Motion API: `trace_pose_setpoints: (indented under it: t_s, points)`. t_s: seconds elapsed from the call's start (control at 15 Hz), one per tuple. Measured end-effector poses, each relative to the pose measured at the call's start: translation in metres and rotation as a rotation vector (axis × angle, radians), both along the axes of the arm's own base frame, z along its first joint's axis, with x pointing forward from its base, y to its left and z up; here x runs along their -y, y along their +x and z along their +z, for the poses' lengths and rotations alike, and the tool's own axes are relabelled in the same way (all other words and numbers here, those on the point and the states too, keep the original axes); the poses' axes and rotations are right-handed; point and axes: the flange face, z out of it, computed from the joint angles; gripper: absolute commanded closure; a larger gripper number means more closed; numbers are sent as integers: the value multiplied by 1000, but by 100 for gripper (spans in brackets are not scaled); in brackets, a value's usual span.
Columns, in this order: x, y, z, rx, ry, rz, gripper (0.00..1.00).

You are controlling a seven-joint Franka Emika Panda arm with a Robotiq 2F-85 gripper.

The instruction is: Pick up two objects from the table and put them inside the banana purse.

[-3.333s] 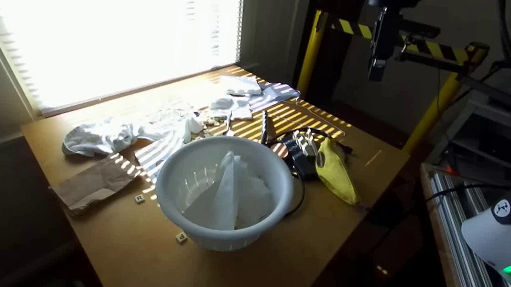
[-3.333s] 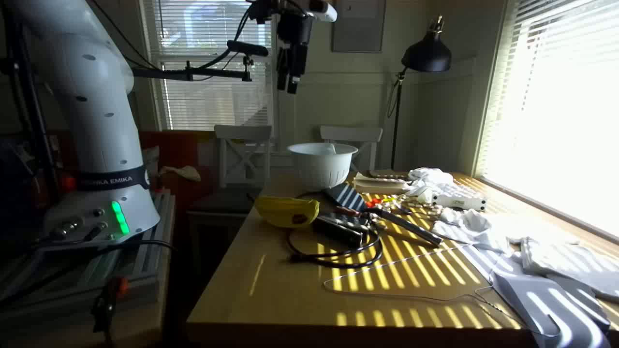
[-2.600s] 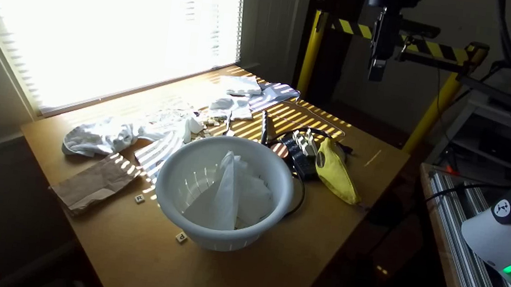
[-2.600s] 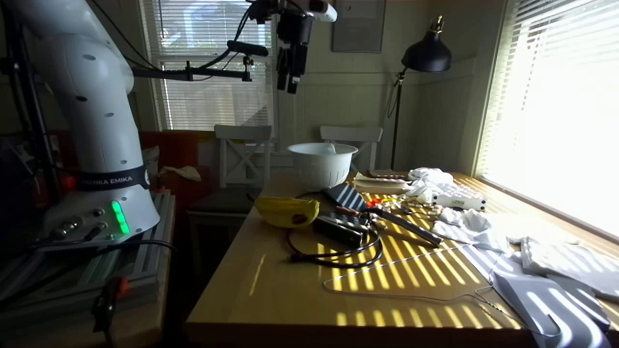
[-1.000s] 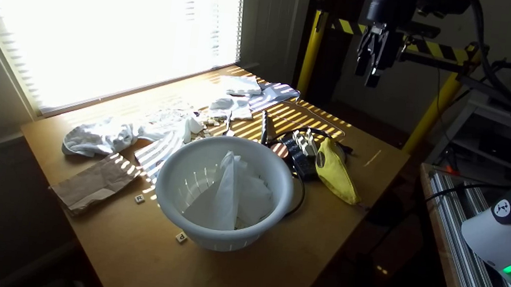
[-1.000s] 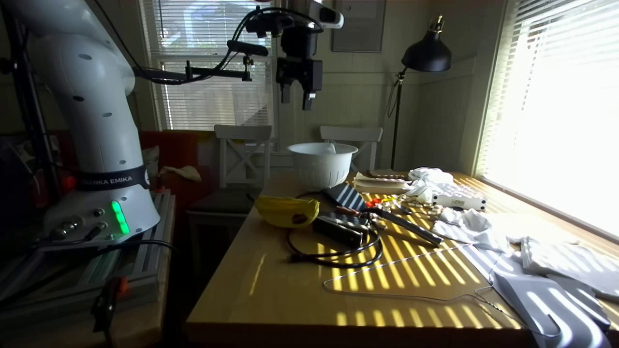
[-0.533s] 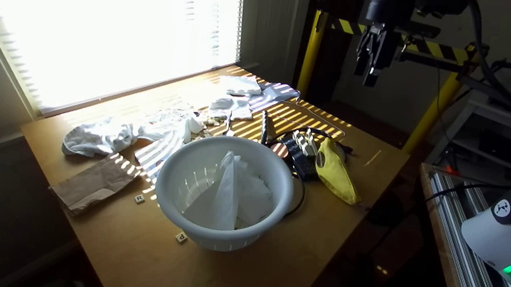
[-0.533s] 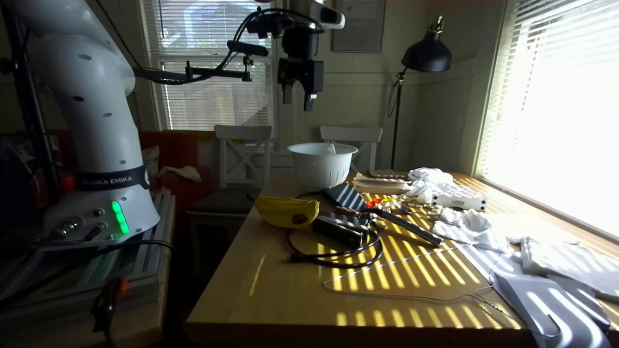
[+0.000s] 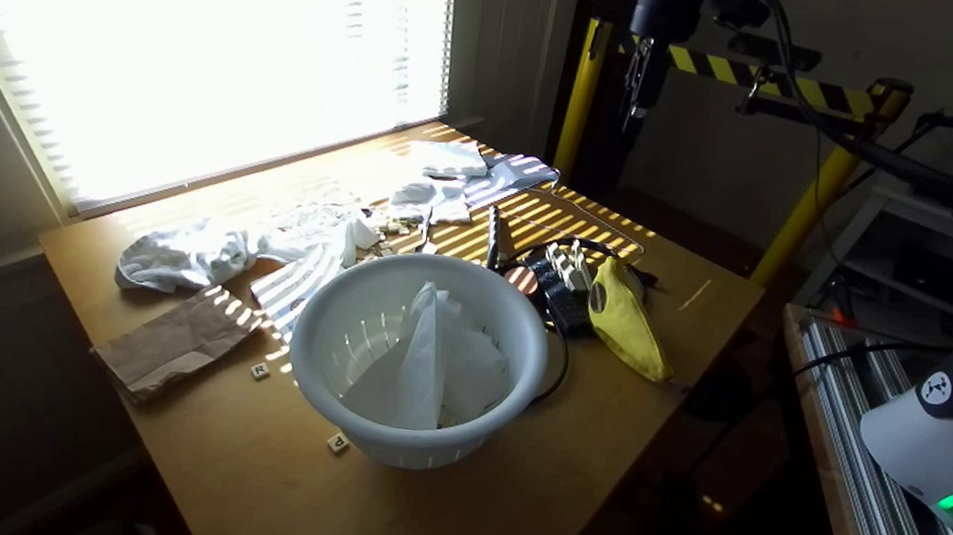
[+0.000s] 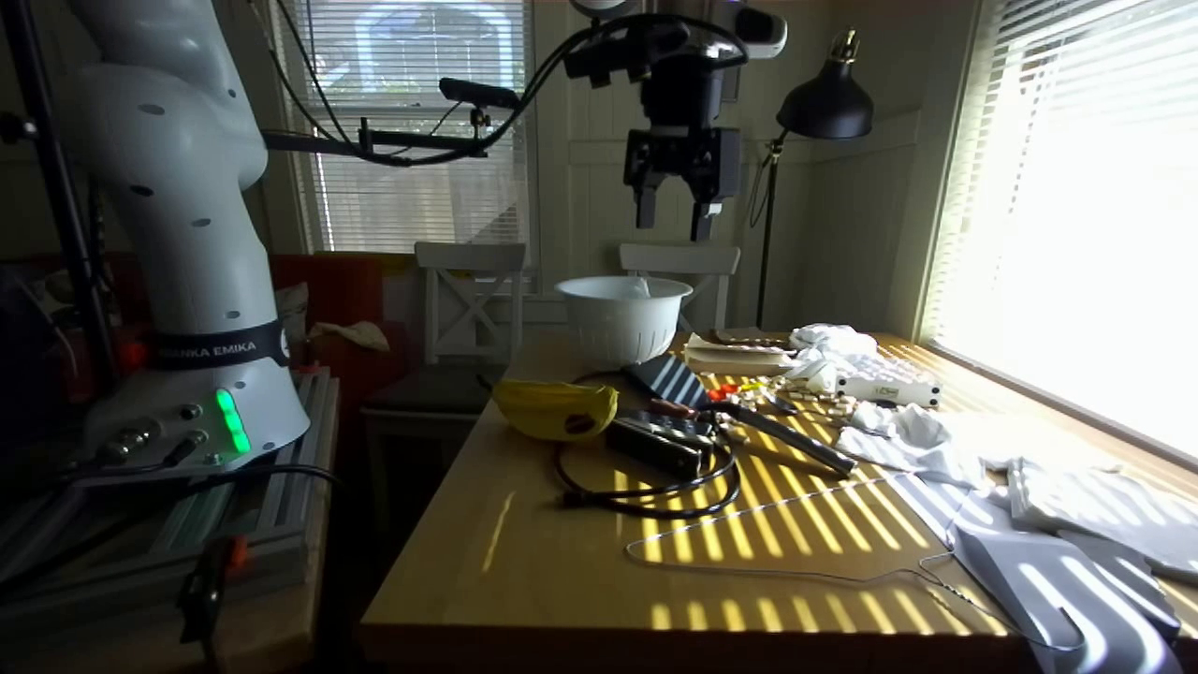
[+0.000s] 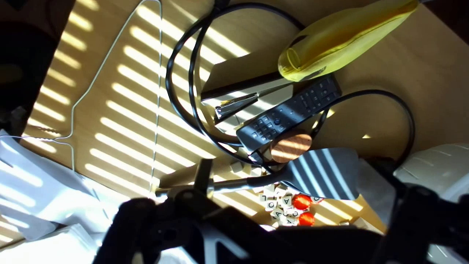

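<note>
The yellow banana purse (image 9: 630, 325) lies on the wooden table (image 10: 505, 580), against a black remote (image 11: 289, 113). In the wrist view a long fold or slit runs along the purse (image 11: 340, 44); how far it parts I cannot tell. My gripper (image 10: 674, 227) hangs high above the table, fingers apart and nothing between them. Below it in the wrist view lie a grey spatula (image 11: 322, 172), a round wooden piece (image 11: 291, 147), several letter tiles (image 11: 284, 203) and two red beads (image 11: 302, 201). Which two objects the task means, the frames do not tell.
A pale colander bowl (image 9: 412, 440) holding white sheets stands near the purse. A black cable (image 10: 646, 510) loops round the remote, and a wire hanger (image 11: 99, 73) lies flat. White cloths (image 9: 191, 253) and a brown paper bag (image 9: 176, 341) lie toward the window.
The gripper has turned and its fingers now show spread in an exterior view. It has moved out over the table, toward the window side, and slightly lower. Objects on the table stayed put.
</note>
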Motion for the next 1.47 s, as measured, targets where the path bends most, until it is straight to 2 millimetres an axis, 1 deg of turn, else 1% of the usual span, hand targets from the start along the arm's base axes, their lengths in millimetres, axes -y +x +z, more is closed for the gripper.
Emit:
trace_pose_setpoints:
  t_s: [0.07,0.2,0.4,0.47,0.53,0.6,0.73,0.87,1.2,1.33,1.47]
  points:
    - [8,14,-2,-7,-17,5,0]
    - [12,47,-10,-23,-53,26,0]
    - [0,96,-25,-51,-103,69,0]
    - [-6,105,-31,-56,-106,76,0]
    - [-8,107,-34,-60,-104,81,0]
    - [-6,105,-34,-60,-103,77,0]
    - [0,102,-30,-54,-104,65,0]
    - [3,101,-28,-52,-104,61,0]
    - [0,102,-30,-53,-100,66,0]
    - [-9,104,-43,-65,-83,75,0]
    - [-26,108,-69,-78,-61,91,0]
